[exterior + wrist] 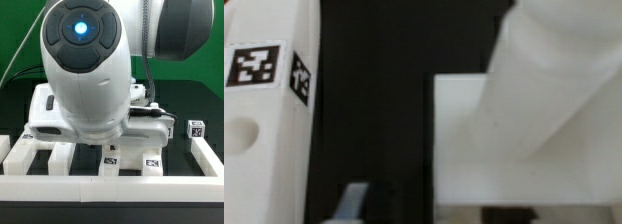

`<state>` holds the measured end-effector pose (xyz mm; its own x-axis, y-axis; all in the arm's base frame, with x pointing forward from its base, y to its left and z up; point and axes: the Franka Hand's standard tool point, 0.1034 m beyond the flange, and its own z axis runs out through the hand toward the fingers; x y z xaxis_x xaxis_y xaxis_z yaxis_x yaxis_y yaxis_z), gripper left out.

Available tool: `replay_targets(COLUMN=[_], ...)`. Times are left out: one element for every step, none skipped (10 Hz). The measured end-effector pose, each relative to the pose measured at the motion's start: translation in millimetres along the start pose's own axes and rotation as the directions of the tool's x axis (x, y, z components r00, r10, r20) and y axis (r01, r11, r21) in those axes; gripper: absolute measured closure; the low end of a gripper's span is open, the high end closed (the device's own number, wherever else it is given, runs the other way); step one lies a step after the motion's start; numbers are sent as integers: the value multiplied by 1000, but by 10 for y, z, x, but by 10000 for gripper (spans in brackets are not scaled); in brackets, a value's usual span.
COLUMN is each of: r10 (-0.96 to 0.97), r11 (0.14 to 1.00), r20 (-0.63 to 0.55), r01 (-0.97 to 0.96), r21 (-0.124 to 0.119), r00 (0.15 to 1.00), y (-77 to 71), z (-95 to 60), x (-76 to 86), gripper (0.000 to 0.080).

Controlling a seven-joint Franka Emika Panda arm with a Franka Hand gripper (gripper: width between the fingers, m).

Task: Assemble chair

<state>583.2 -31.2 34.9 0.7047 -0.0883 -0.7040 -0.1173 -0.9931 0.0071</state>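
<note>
In the exterior view the arm's big white wrist (88, 75) reaches down over the chair parts and hides the gripper. Under it lie white parts with tags, a slotted frame (48, 125) and a flat piece (135, 160). A small tagged cube (196, 128) stands apart at the exterior view's right. In the wrist view a tagged white part (260, 110) fills one side and a plain white part (526, 130) the other, with black table between. One fingertip (349, 205) shows off-centre. My gripper (420, 210) looks open, and nothing shows between its jaws.
Long plain white border bars (100, 186) run along the front, with more at both sides (210, 155). A green backdrop (20, 40) stands behind the black table, and cables (150, 70) hang by the arm.
</note>
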Motion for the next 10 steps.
replay_targets(r10=[0, 1, 1, 1, 2, 2, 2, 3, 3, 3], r11=[1000, 1000, 1000, 1000, 1000, 1000, 1000, 1000, 1000, 1000], r20=[0, 0, -1, -1, -1, -1, -1, -1, -1, -1], r01=[0, -1, -1, -1, -2, -2, -2, -3, -3, -3], r21=[0, 1, 1, 1, 1, 2, 2, 2, 2, 3], r00=[1000, 1000, 1000, 1000, 1000, 1000, 1000, 1000, 1000, 1000], y=[3, 6, 9, 12, 14, 16, 18, 20, 23, 25], z=[0, -1, -1, -1, -1, -1, -1, -1, -1, -1], x=[0, 1, 2, 2, 3, 3, 3, 3, 4, 4], gripper=[440, 304, 304, 179, 159, 159, 151, 151, 150, 150])
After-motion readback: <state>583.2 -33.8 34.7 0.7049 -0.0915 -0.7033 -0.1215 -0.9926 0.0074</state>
